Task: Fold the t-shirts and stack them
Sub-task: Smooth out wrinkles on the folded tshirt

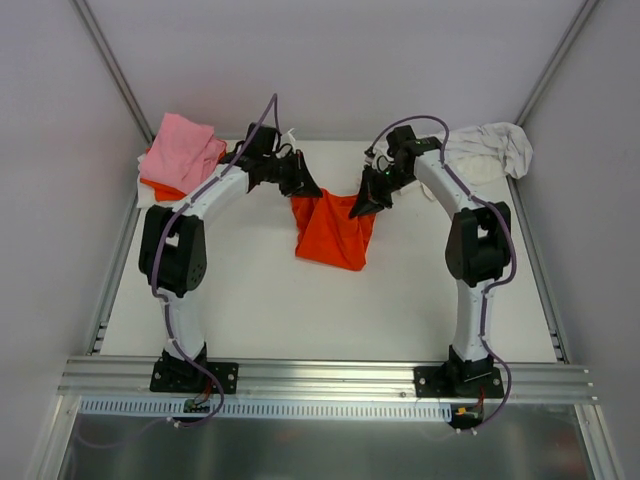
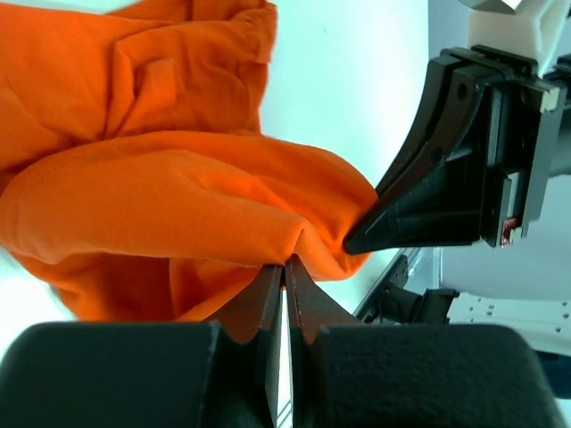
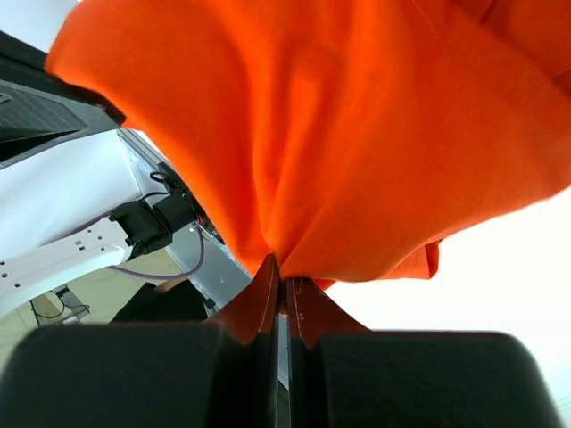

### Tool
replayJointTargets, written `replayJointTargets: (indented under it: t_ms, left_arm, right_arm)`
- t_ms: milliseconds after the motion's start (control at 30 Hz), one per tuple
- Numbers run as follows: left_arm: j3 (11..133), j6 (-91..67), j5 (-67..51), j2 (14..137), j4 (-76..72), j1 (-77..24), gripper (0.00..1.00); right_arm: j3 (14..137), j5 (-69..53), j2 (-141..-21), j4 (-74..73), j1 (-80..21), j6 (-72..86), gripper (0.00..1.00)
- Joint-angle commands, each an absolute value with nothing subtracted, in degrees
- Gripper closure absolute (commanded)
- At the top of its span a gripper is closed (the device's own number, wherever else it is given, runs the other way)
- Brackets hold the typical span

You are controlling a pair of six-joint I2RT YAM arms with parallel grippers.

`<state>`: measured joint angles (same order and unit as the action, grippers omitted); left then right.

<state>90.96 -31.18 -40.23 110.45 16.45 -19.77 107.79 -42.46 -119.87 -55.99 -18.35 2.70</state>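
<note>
Left fingers (image 2: 254,308) and right fingers (image 3: 254,303) each pinch an upper edge of the orange t-shirt (image 1: 333,232), which hangs between them at centre frame over the tabletop (image 1: 250,300). Cloth looks light and limp; best held at shoulder seams to keep it spread.

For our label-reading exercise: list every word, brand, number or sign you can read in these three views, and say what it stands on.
None can be read.
The orange t-shirt, pink t-shirt and white t-shirt show plain cloth; the left arm and right arm show no legible marking.
</note>
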Motion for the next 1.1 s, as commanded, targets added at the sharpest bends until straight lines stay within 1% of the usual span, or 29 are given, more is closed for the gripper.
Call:
replayJointTargets:
  t_ms: [0, 100, 267, 533, 800, 933, 1000, 1067]
  left_arm:
    - [96.0, -33.0, -40.6, 114.1, 16.9, -19.0, 1.00]
    - [96.8, -33.5, -41.8, 114.7, 17.0, -18.9, 1.00]
    - [93.5, -32.3, -41.7, 110.2, 17.6, -18.9, 1.00]
    - [84.5, -33.0, -43.1, 98.8, 18.0, -19.0, 1.00]
    - [72.5, -34.1, -44.0, 87.0, 20.8, -19.8, 1.00]
    - [68.6, -35.9, -42.4, 83.9, 19.3, -19.8, 1.00]
    - [69.2, -36.1, -42.0, 85.3, 19.4, -19.8, 1.00]
    - [71.8, -36.4, -42.4, 89.2, 18.7, -19.8, 1.00]
  right_arm:
    - [111.9, -43.6, -122.6, -58.4, -17.5, 2.6, 1.00]
    - [112.4, -43.7, -122.5, -58.4, -17.2, 2.8, 1.00]
    - [109.3, -43.5, -117.8, -58.3, -17.1, 2.6, 1.00]
    - [100.5, -43.6, -108.0, -59.1, -17.2, 2.1, 1.00]
    - [91.4, -43.8, -99.0, -60.8, -17.8, 1.1, 0.99]
    - [90.3, -43.9, -99.5, -61.0, -17.8, 0.5, 0.99]
    - [91.6, -43.9, -101.2, -61.4, -17.8, 0.4, 0.99]
    - [94.7, -44.1, -105.2, -61.9, -17.8, -1.4, 0.99]
